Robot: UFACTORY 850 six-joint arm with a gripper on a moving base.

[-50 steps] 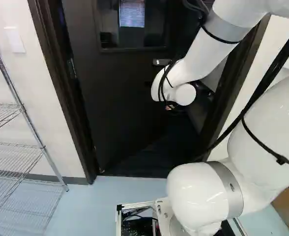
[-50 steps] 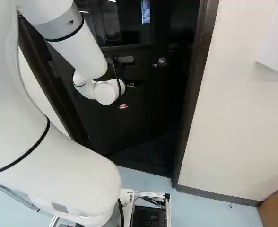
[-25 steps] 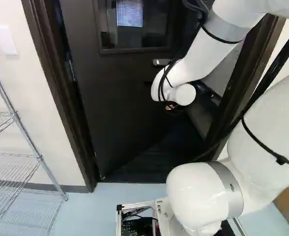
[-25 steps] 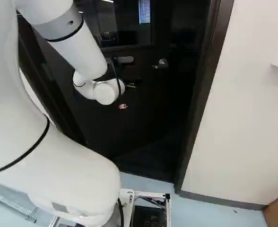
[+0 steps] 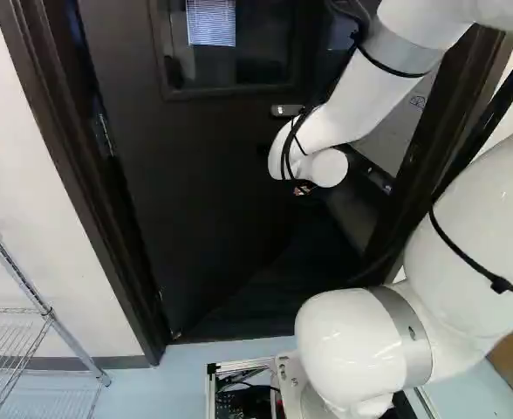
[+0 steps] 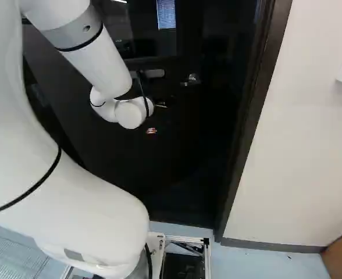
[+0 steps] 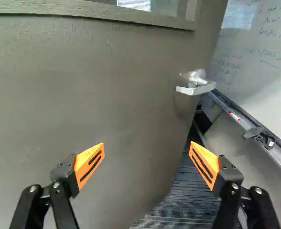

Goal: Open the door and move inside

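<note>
The dark door stands partly open, swung away from me into the room beyond. Its silver lever handle shows in the right base view, and the wrist view has the same handle ahead of the right-hand finger. My gripper is small and mostly hidden against the door in the left base view. In the wrist view the gripper is open, its orange-padded fingers wide apart with nothing between them. The door face lies ahead of them; whether anything touches it I cannot tell.
Dark door jambs stand at the left and right of the opening. A wire shelf is left of the doorway, a cardboard box right of it. Beyond the door edge are a whiteboard and its tray.
The base has moved closer to the doorway and turned somewhat. The door has swung farther from the right jamb. The arm holds the same pose against its lowest joint.
</note>
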